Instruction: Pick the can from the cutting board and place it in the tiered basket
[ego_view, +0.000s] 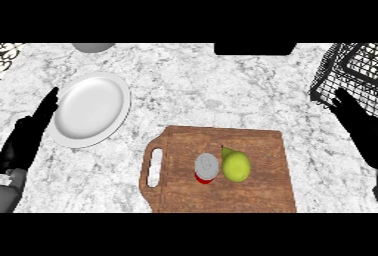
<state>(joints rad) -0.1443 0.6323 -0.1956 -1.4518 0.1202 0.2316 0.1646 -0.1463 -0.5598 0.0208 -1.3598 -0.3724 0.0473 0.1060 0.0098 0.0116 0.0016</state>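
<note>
Pear (236, 166) beside can (207, 166) on cutting board (221, 190), plate (91, 109) apart

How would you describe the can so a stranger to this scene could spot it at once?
Find the wooden cutting board at the counter's near edge. On it two things stand side by side: the can is the left one, seen from above as a grey round lid with a red rim, unlike the yellow-green pear beside it.

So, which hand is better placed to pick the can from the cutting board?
Probably the right hand. It is open beside the tiered basket, where the can must go. The left hand is open beyond the plate, away from the basket. The pear stands on the can's right side, though.
</note>
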